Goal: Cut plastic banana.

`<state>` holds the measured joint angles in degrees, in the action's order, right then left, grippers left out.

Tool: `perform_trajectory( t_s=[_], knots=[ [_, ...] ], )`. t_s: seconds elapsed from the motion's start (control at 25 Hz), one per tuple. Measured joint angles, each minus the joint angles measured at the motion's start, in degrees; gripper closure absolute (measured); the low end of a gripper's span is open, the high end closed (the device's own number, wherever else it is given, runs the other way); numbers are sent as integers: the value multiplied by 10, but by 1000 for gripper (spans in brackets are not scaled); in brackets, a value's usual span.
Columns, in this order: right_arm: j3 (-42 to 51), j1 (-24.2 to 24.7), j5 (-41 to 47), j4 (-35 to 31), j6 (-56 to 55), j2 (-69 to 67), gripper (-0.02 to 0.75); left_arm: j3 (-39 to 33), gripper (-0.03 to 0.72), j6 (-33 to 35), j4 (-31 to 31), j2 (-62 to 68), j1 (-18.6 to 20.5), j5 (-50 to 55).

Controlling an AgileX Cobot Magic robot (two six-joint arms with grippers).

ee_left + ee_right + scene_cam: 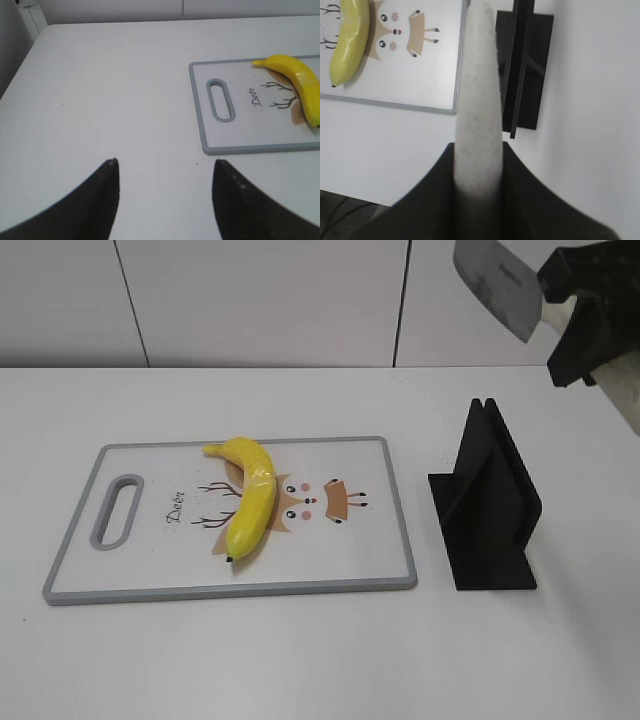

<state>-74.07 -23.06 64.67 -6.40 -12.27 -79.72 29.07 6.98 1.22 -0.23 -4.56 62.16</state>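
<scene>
The plastic banana (249,498) lies on the white cutting board (380,560), about at its middle, dark tip toward the front. It also shows in the left wrist view (302,85) and in the right wrist view (349,45). My right gripper (575,315) is high at the top right, shut on a knife; the grey blade (497,285) points left. In the right wrist view the knife's pale handle (479,100) sits between the jaws (479,165). My left gripper (165,170) is open and empty over bare table left of the board.
A black knife stand (488,505) stands on the table right of the board, below the raised knife; it also shows in the right wrist view (522,65). The board (200,115) has a grey handle slot (118,510) at its left end.
</scene>
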Motion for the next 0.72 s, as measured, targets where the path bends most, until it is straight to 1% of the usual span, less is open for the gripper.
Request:
perform_trajectory(
  t_s=[0.12,0.36,0.48,0.72],
  knots=[
    [-29,0,2,0,79,-2,570,28,136,13,6,27,0,0],
    [-72,0,5,0,205,-49,571,89,140,90,52,165,0,-27],
    [-97,0,5,0,263,-90,571,119,143,151,71,250,0,-55],
    [-161,0,5,-23,384,-170,571,213,144,313,130,430,0,-77]
  ],
)
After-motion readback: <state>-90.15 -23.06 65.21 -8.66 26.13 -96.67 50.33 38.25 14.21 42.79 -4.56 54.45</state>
